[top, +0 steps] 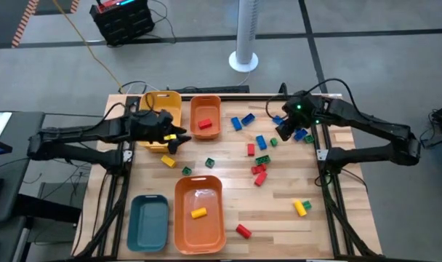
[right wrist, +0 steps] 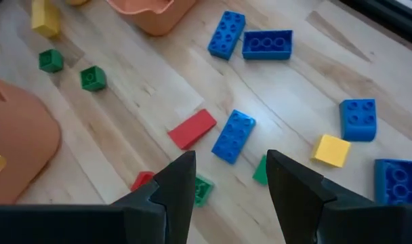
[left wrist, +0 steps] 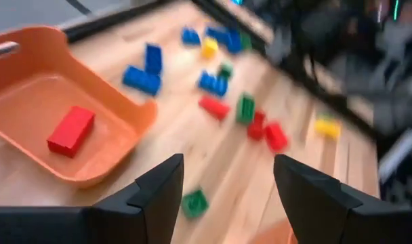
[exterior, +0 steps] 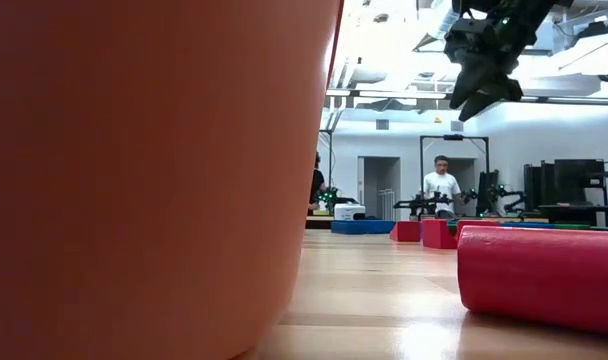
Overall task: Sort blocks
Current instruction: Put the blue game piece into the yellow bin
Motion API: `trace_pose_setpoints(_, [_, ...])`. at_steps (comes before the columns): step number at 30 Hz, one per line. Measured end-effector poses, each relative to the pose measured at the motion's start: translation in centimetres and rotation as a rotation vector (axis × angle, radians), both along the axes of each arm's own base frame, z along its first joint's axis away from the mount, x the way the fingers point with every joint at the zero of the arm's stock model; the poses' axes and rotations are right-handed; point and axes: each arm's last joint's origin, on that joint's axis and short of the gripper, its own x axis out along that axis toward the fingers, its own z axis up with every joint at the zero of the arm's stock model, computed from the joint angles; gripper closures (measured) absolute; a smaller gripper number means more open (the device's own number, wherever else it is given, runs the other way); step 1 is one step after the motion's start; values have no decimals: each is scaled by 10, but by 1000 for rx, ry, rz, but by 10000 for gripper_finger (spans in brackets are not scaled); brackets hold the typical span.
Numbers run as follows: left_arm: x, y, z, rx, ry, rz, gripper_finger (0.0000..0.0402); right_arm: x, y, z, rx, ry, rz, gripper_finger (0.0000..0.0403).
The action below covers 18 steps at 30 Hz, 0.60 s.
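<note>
You have two matte black jointed arms; the right black two-finger gripper [top: 285, 131] carries a small green light, and each finger is broad and angular.

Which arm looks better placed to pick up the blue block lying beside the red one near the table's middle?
Probably the right. The right gripper hangs open almost directly over the blue block, empty. The left gripper is open near the yellow bin, farther off.

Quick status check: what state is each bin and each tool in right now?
Left tool: open, empty.
Right tool: open, empty, above loose blocks.
Small orange bin: holds one red block.
Large orange bin: holds one yellow block.
Teal bin: empty.
Yellow bin: partly hidden.
</note>
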Motion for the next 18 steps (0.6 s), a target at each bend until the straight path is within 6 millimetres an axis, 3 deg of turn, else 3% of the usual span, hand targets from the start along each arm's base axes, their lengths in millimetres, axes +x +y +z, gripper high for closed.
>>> trace_pose_setpoints(10, [29, -6, -1, 136, 542, -525, 178, 3, 2, 2, -21, -28, 5, 209])
trace_pose_setpoints(18, [56, -10, 0, 327, 805, -862, 178, 7, 3, 5, -32, -68, 3, 209])
